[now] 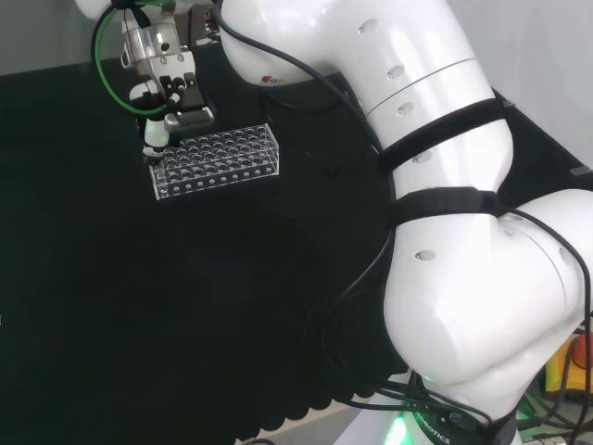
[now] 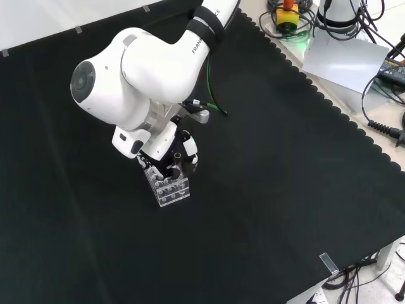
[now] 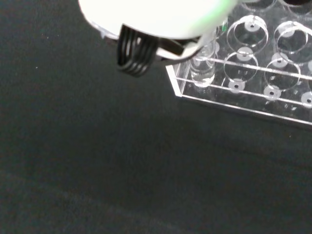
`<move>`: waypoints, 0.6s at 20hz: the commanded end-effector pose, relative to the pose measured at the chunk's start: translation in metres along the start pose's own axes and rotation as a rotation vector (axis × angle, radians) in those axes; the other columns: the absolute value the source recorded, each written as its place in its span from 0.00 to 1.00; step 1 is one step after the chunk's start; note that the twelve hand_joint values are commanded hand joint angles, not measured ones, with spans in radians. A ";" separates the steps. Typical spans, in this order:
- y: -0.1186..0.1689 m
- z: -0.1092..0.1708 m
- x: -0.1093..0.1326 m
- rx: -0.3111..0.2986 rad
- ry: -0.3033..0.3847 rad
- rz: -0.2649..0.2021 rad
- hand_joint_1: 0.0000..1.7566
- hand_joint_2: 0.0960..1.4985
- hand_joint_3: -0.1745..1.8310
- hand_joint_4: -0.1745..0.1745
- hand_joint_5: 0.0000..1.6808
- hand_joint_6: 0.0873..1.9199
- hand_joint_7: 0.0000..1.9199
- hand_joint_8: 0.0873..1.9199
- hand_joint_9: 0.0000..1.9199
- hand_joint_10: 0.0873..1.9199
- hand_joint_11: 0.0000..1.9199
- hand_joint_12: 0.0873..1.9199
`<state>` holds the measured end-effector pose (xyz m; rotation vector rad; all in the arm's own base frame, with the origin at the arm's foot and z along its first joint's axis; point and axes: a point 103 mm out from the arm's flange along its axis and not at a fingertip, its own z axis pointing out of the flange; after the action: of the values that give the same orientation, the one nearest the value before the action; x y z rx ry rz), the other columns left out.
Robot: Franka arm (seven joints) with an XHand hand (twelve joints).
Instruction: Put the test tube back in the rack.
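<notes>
A clear plastic rack (image 1: 222,171) with many round holes lies on the black cloth at the head view's upper left. The black and white hand (image 1: 171,88) hangs over the rack's left end, its fingers curled down to the corner. In the wrist view a clear test tube (image 3: 202,68) stands upright in the corner hole of the rack (image 3: 234,100), its top hidden behind the white hand (image 3: 156,14). The front view has the hand (image 2: 180,152) right above the rack (image 2: 172,190), fingers and thumb closed together over its near end.
The arm's big white link (image 2: 126,76) stands above and left of the hand in the front view. Black cloth lies open all round the rack. Cables and a grey sheet (image 2: 345,60) lie beyond the cloth's scalloped edge at upper right.
</notes>
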<state>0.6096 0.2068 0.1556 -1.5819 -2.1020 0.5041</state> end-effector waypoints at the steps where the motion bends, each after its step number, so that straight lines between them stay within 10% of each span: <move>1: -0.004 -0.009 -0.007 0.102 0.112 -0.040 0.66 0.40 0.40 0.18 0.54 0.37 0.56 0.41 0.59 0.36 0.27 0.72; 5: -0.009 -0.017 -0.006 0.105 0.125 -0.061 0.62 0.32 0.45 0.36 0.27 0.37 0.31 0.48 0.36 0.43 0.14 0.79; 12: -0.028 -0.045 -0.004 0.067 0.128 -0.085 0.60 0.31 0.44 0.40 0.20 0.29 0.22 0.48 0.27 0.46 0.09 0.80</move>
<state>0.6322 0.2037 0.1960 -1.5263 -2.0704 0.4176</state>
